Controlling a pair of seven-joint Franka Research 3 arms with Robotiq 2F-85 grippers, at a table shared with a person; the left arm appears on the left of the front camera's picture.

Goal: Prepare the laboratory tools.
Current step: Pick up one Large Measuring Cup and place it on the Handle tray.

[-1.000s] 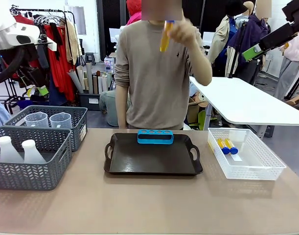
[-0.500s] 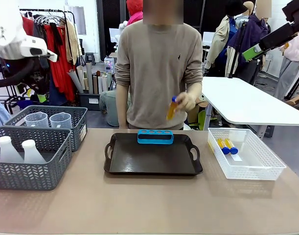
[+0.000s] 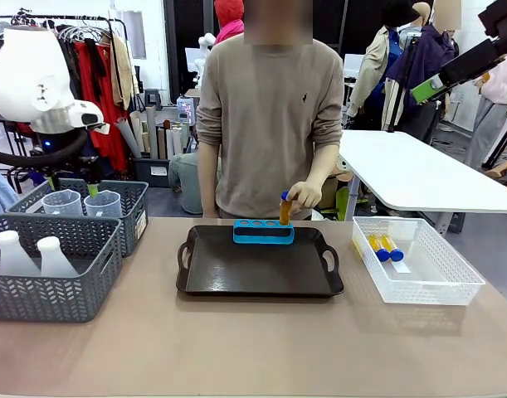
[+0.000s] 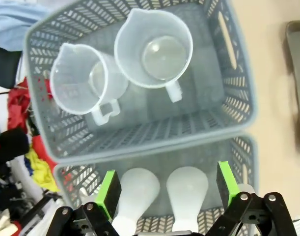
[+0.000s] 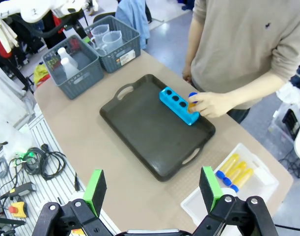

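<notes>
A hand [image 3: 304, 196] lowers an amber tube [image 3: 284, 209] into the blue rack [image 3: 263, 231]. The open left gripper [image 4: 167, 187] hangs above the beakers [image 4: 153, 49], probably descending next, and the right gripper [image 5: 152, 189] gapes empty.

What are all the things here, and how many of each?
tray: one, black, table middle
rack: one, blue, tray's far edge
grey baskets: two, table left
white basket: one, table right
beakers: two, clear, far grey basket
flasks: two, white, near grey basket
tubes: four, amber, blue caps; three in white basket, one at rack
person's hand: one, holding that tube
left gripper: jaws open, above grey baskets
right gripper: jaws open, high above table
</notes>
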